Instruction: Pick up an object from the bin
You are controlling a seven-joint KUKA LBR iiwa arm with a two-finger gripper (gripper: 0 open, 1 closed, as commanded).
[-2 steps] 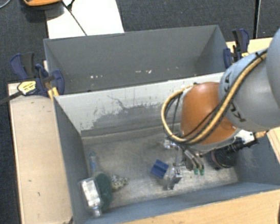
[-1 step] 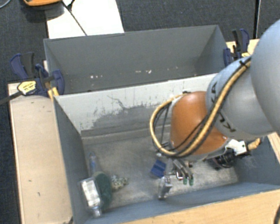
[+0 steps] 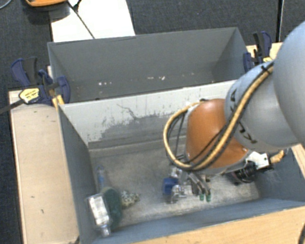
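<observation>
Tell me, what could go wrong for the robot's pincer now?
The pincer is low beside the small blue thing mid-bin, so it might shove it away instead of catching it. It is also close to the bin's front wall, so it could bump there.

Green object and small spotted item between bottle [image 3: 99,210] and blue piece [image 3: 169,187]

Grey bin [image 3: 123,151]: clear bottle [image 3: 99,210] front-left, blue piece [image 3: 169,188] centre.
</observation>
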